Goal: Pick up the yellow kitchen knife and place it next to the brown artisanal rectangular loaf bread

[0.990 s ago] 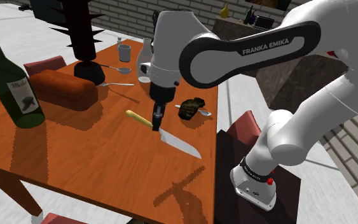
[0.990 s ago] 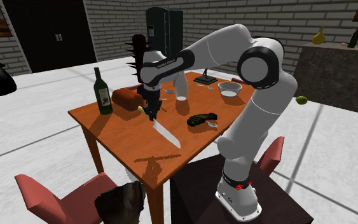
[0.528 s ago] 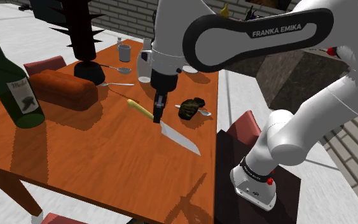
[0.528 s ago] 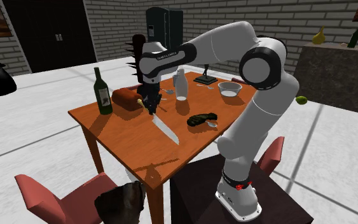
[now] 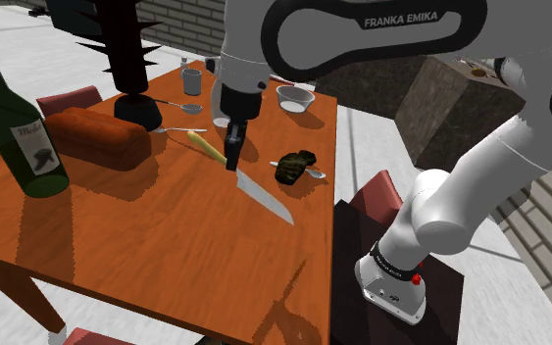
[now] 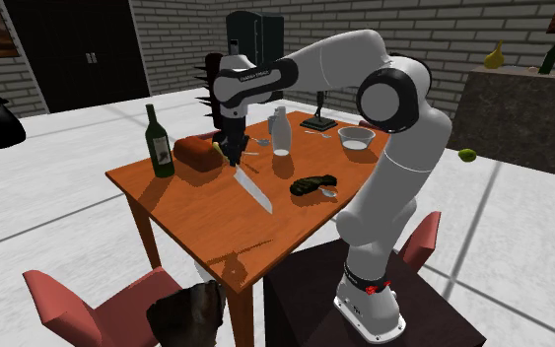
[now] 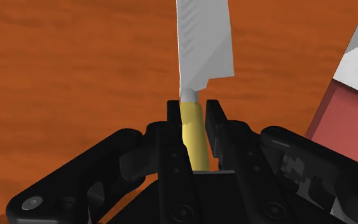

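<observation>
Over the orange wooden table (image 5: 117, 230), the black gripper (image 5: 231, 163) clamps the yellow-handled kitchen knife (image 5: 264, 198); best lowered flat beside the brown rectangular loaf (image 5: 97, 137).

White Franka arm (image 5: 440, 206), dark joints.
"FRANKA EMIKA" in white on dark band; black collar w/ red dot just above stand (image 5: 347, 314); gripper (image 7: 193, 111) all black, w/ screws.
</observation>
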Controlling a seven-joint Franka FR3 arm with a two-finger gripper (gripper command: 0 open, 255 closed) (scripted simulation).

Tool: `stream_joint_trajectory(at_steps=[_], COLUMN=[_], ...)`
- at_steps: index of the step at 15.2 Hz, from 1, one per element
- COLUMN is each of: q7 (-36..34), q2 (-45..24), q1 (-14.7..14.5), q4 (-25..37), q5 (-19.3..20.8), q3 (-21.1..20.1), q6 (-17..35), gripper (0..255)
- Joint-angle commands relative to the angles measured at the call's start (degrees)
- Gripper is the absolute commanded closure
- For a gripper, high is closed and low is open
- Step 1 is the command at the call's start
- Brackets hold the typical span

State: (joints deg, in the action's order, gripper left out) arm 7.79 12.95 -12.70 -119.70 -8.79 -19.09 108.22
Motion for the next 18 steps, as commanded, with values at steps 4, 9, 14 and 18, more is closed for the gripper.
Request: stream_joint_trajectory(at_steps=[4, 9, 14, 18], q7=[2.3, 4.2, 6.0, 6.2], q2=[-8.6, -18.3, -29.6, -29.6], q1=[2.1, 3.5, 4.2, 4.2], q4=[8.8, 20.2, 35.3, 32.2], q5=[3.0, 6.0, 8.7, 8.7], q3=[1.6, 3.0, 4.4, 4.4], q6=[-0.9, -3.1, -7.3, -4.3], gripper=[255, 255, 255, 255])
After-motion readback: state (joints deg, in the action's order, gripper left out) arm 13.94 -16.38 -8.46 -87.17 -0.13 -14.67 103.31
